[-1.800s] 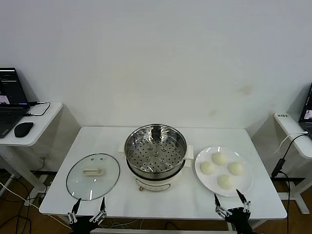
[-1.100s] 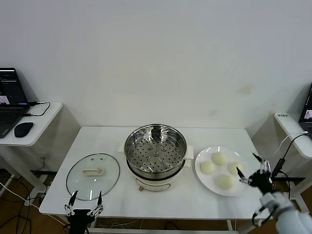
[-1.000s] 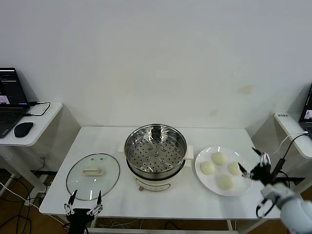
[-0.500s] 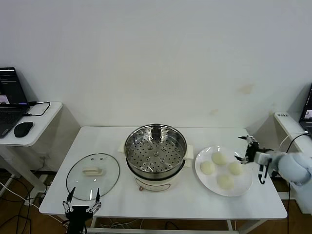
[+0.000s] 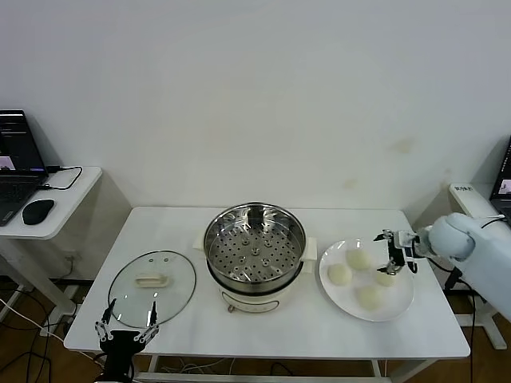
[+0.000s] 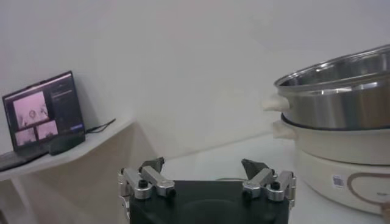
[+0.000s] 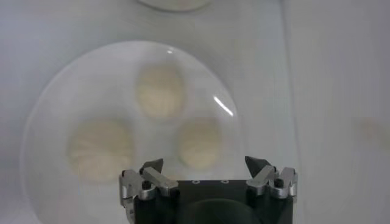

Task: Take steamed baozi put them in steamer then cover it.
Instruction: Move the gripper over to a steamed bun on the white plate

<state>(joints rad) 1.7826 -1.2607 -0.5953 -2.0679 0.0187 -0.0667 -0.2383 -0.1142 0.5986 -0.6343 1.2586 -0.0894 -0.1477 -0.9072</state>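
Several off-white baozi (image 5: 358, 258) lie on a white plate (image 5: 399, 302) at the right of the table. My right gripper (image 5: 394, 251) hovers open over the plate's far right side, just above the rightmost baozi (image 5: 386, 279). Its wrist view looks straight down: a baozi (image 7: 198, 141) lies just ahead of the open gripper (image 7: 207, 163), with two more (image 7: 159, 90) (image 7: 99, 149) beyond on the plate (image 7: 73, 85). The steel steamer (image 5: 255, 251) stands uncovered at the table's centre. The glass cover (image 5: 152, 278) lies flat to its left. My left gripper (image 5: 126, 331) waits open at the front edge, near the cover.
In the left wrist view the open left gripper (image 6: 204, 164) faces the wall, with the steamer off to the right. A side desk with a laptop (image 5: 14, 163) and mouse (image 5: 38, 211) stands at the far left; another desk (image 5: 479, 211) stands at the right.
My right arm has swung down from the table's front edge and in over the plate, ending above the rightmost baozi. The left gripper has risen slightly at the front edge.
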